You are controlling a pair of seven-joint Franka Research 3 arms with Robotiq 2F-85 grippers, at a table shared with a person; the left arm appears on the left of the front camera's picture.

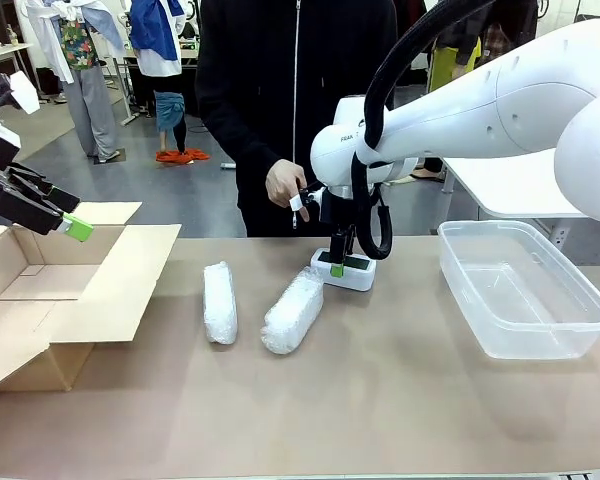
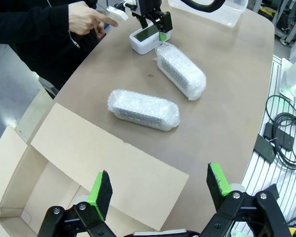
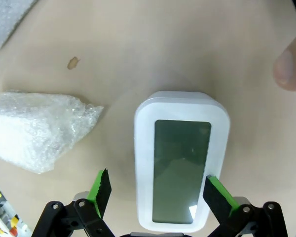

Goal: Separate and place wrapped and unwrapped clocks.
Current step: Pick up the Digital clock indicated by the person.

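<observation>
The unwrapped clock (image 1: pixel 345 270), white with a dark grey-green screen, lies flat at the far middle of the table. My right gripper (image 1: pixel 337 262) hangs open just above it. In the right wrist view the clock (image 3: pixel 180 165) sits off-centre to the right, with the left green pad clear of it and the right finger overlapping its right edge. Two wrapped bundles (image 1: pixel 219 302) (image 1: pixel 293 310) of bubble wrap lie side by side left of the clock in the front view, and below it in the left wrist view (image 2: pixel 144 109) (image 2: pixel 181 70). My left gripper (image 1: pixel 65 222) is open and empty above the cardboard box, its pads (image 2: pixel 101 190) wide apart.
An open cardboard box (image 1: pixel 70 290) with spread flaps stands at the table's left. A clear plastic tub (image 1: pixel 525 290) stands at the right. A person in black stands at the far edge, one hand (image 1: pixel 285 185) close to my right wrist, a fingertip (image 3: pixel 288 66) near the clock.
</observation>
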